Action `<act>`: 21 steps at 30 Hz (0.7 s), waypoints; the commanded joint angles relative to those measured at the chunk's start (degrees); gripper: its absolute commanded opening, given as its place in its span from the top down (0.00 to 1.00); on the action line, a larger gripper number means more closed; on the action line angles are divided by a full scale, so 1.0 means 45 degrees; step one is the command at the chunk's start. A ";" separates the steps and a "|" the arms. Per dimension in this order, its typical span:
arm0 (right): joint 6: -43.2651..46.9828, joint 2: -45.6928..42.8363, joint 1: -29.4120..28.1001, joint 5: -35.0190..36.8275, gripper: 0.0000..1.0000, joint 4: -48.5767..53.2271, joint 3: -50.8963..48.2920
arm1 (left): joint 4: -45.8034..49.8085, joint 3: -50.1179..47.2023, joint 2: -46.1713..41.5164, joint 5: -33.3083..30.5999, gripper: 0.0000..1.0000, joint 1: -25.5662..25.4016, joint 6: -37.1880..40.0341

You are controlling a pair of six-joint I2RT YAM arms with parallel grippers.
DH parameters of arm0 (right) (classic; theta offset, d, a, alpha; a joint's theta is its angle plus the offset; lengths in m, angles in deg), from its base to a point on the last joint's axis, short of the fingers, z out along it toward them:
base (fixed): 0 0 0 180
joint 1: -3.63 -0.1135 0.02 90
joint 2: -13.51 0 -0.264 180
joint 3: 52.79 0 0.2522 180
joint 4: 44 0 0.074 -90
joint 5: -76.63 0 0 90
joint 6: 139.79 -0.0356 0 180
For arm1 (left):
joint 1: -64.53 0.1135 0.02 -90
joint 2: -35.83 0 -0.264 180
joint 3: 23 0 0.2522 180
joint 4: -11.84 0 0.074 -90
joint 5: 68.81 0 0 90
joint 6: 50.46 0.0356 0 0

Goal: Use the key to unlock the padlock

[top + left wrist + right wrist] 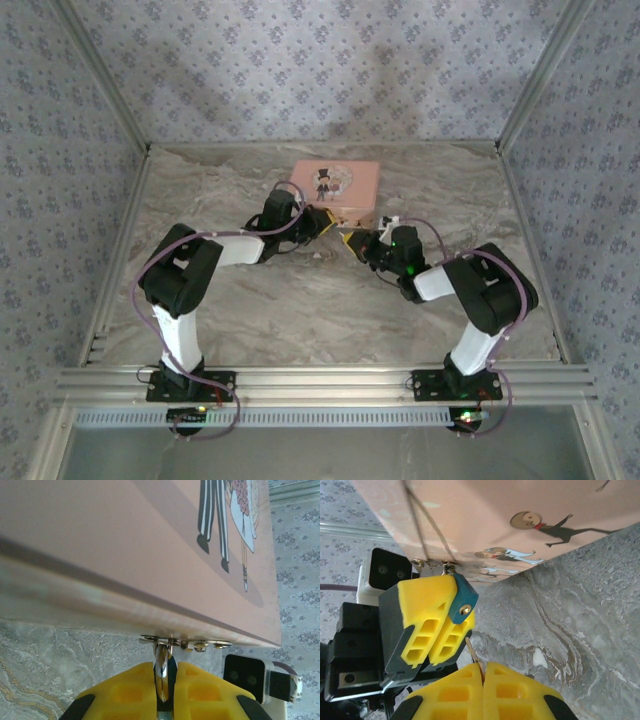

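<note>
Dark-blue and tiny, the padlock [464, 597] hangs at the front edge of the pink tin [335, 182], hooked into the small metal hasp [185, 642] on the tin's rim, above the marble table [570, 605]. The left gripper [165, 680] is clenched on it. In the left wrist view its yellow fingers [130, 690] press together on the silver shackle [161, 672], with a dark strip of the lock body between them. In the right wrist view the blue body shows at the tips of those same fingers, its brass-ringed keyhole [465, 610] turned toward the camera. The right gripper [483, 680] is closed too, its two yellow pads meeting with barely a seam. From that seam a thin brass-coloured blade, the key [470, 649], sticks up at a slight tilt. Its tip stands just below the keyhole and apart from it, right beside the lower edge of the left gripper's finger; whether it touches that finger cannot be told. From the top camera the two grippers meet nose to nose at the near side of the tin, the left from the left, the right from the right.
</note>
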State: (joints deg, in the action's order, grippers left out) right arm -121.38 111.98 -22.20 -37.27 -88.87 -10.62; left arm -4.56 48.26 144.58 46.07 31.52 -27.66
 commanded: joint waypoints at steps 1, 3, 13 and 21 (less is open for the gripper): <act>-0.0175 0.0306 -0.0067 0.0262 1.00 -0.0697 0.0439 | -0.1321 -0.0100 -0.0534 0.0504 1.00 0.0052 -0.0418; -0.0146 0.0409 -0.0089 0.0253 1.00 -0.0670 0.0557 | -0.1407 -0.0101 -0.0516 0.0539 1.00 0.0071 -0.0484; -0.0126 0.0721 -0.0133 0.0320 1.00 -0.0634 0.0836 | -0.1766 -0.0257 -0.0436 0.0539 1.00 0.0086 -0.0682; -0.0106 0.0890 -0.0102 0.0307 1.00 -0.0528 0.1157 | -0.1986 -0.0288 -0.0378 0.0535 1.00 0.0073 -0.0848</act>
State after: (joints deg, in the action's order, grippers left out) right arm -121.62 115.29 -22.41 -36.66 -90.49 -7.17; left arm -8.14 46.53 144.58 46.05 31.54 -30.20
